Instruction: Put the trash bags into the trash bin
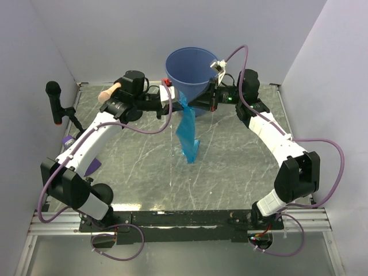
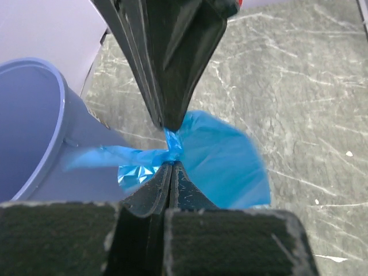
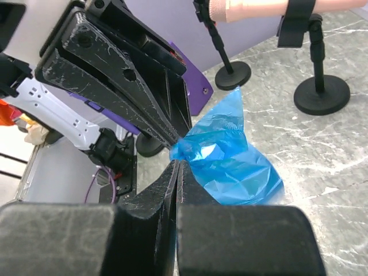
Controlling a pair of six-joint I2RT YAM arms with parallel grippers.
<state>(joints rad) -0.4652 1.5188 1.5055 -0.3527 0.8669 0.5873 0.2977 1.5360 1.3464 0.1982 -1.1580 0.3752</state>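
The left gripper (image 2: 171,145) is clamped tight on the twisted neck of the trash bag (image 2: 227,164). The right gripper (image 3: 178,154) is pinched shut on the same bunched top from the opposite side. The bag, thin glossy translucent blue film, hangs crinkled between them as a narrow strip just in front of the trash bin (image 1: 192,69), a rigid round bucket of duller blue with tapering sides. Below lies the table (image 1: 230,167), grey-green, white-veined and faintly shiny, enclosed by plain pale walls (image 1: 115,34).
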